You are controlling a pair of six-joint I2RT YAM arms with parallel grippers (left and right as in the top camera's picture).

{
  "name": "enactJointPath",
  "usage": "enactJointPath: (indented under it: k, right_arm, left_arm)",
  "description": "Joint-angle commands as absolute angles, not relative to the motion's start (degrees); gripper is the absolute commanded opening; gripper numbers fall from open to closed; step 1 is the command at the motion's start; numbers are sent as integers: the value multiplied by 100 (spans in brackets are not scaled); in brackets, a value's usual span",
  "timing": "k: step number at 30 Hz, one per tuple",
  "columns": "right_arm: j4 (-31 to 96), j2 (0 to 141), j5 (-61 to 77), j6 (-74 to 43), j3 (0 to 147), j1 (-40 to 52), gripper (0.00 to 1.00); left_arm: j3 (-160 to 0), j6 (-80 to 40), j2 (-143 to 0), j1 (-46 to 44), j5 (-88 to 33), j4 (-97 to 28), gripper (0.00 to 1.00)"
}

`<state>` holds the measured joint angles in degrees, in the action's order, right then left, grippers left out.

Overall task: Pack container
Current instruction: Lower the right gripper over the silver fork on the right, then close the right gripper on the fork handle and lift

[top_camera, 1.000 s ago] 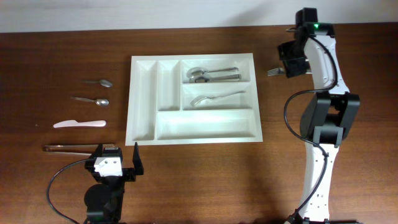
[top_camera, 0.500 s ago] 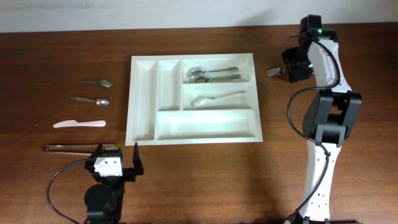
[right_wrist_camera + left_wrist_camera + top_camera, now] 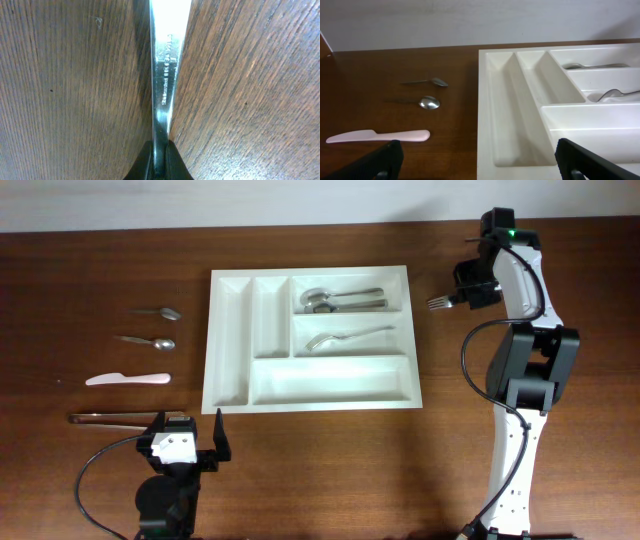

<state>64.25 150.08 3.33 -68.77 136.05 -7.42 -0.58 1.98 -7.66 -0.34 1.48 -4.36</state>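
You find the white cutlery tray (image 3: 330,380) in the middle of the table, with some steel cutlery (image 3: 340,300) in its two compartments at the upper right. At 2 o'clock from it, near its rim, your right gripper (image 3: 464,294) is closed on the handle of a fork (image 3: 437,302). Your left gripper (image 3: 190,430) stands wide open at 7 o'clock from the tray and holds nothing.

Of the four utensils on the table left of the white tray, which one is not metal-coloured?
The pale pink knife, lying between a silver spoon and the metal tongs; the other three are all silver.
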Motion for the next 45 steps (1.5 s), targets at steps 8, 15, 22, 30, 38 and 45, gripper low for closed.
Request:
enactJointPath:
  k: [8,15,22,30,38,45]
  right_arm:
    - [6672,15207,368,-6287,13533,-753,4]
    - [6663,14936,412,-6145,13686,-790,4]
    - [6963,14779,403,-5741,14702,-864,4]
    - [7347,14779,401,-5719,15109,-945,4]
    - [7607,14776,598,-5374,15109,-937,4]
    - [7988,14765,1055,-4969,15109,-823,4]
  left_arm:
    - [-58,266,-727,-32,67,-480,99]
    - [-58,266,-727,-32,67,-480,99]
    - [-58,266,-727,-32,67,-480,99]
    - [-58,266,-727,-32,67,-480,99]
    - [-58,266,-727,-32,67,-480,99]
    - [-58,266,-727,-32,64,-480,99]
